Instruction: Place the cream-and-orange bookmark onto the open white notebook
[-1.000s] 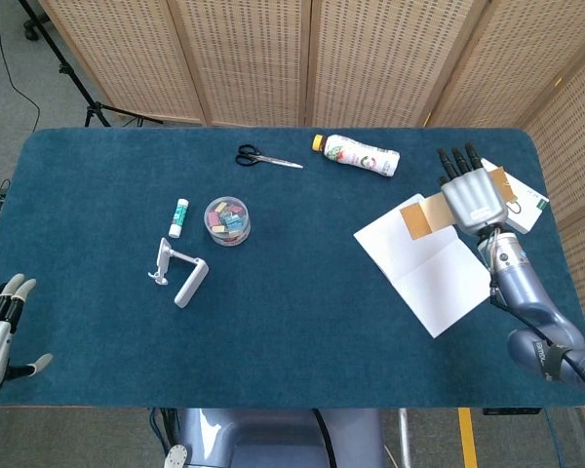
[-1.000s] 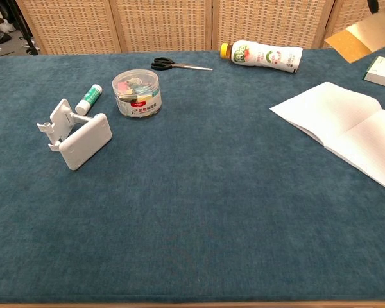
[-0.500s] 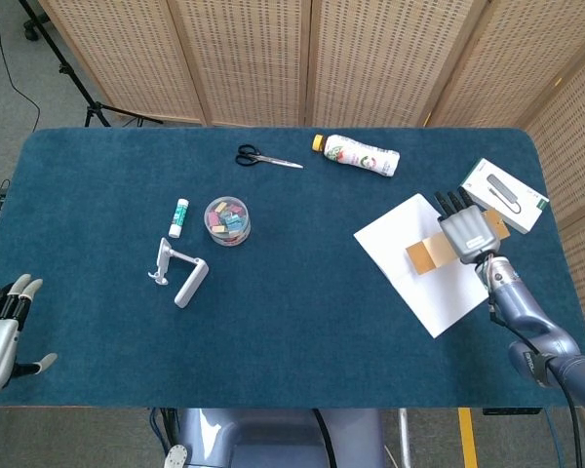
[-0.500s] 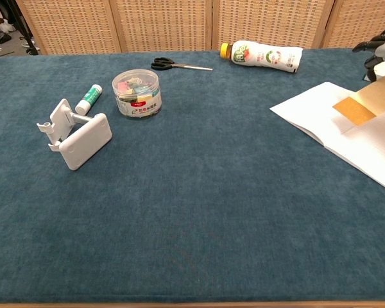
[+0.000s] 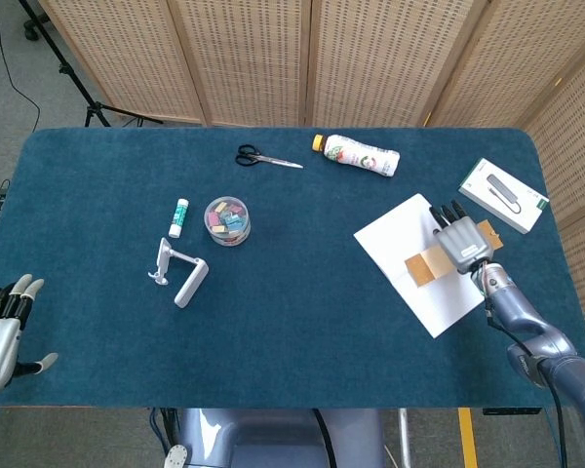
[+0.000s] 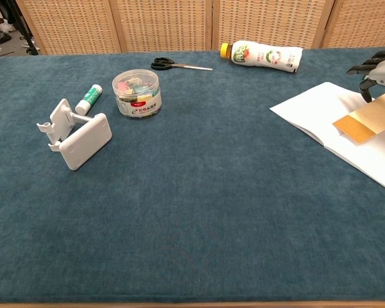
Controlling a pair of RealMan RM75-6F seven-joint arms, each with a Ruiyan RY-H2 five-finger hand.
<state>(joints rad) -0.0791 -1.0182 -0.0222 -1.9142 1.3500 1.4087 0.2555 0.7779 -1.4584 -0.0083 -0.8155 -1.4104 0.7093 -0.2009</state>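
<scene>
The open white notebook [image 5: 409, 261] [image 6: 321, 115] lies at the right of the blue table. My right hand [image 5: 458, 240] [image 6: 378, 72] is low over its middle and holds the cream-and-orange bookmark [image 5: 425, 265] [image 6: 362, 119]. The bookmark's orange end points left and sits at or just above the page; I cannot tell whether it touches. Its cream part runs under the hand. My left hand [image 5: 2, 327] hangs off the table's near left corner, fingers apart, holding nothing. The chest view does not show it.
A white box [image 5: 503, 195] lies right of the notebook. A drink bottle [image 5: 359, 154] [image 6: 263, 55] and scissors [image 5: 267, 158] [image 6: 178, 64] lie at the back. A clear jar of clips [image 5: 227, 220] [image 6: 136, 92], a glue stick [image 5: 179, 216] [image 6: 88, 99] and a white phone stand [image 5: 182, 273] [image 6: 77, 133] sit left of centre.
My right hand has carried the bookmark from above the notebook's far edge down and toward me, over the middle of the pages. The left hand has barely moved.
</scene>
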